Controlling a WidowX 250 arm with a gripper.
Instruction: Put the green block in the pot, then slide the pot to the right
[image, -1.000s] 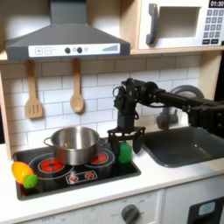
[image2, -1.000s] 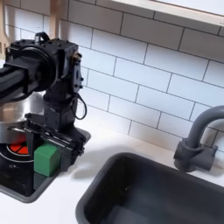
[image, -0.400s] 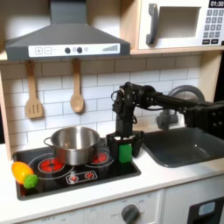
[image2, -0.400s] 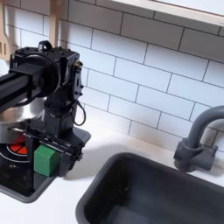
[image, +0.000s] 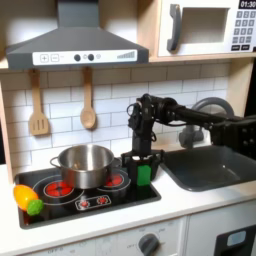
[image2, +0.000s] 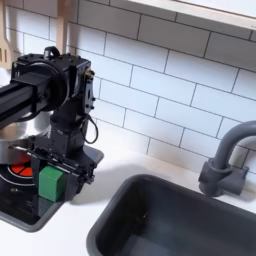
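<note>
White subway tile backs your toy stove (image: 85, 205). Gripper (image: 142, 170) is down at the cooktop's right edge, jaws spread around the green block (image2: 52, 182), not clamped. Pot (image: 85, 164) sits between the two burners; dark sink (image2: 170, 220) alongside.

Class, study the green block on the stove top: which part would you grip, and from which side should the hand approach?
Grip the green block across two opposite upright faces, coming straight down from above. It sits flat on the stove top, so its sides are the free flat surfaces. The hand hangs right over it, fingers either side. The pot stands apart, leaving room.
</note>
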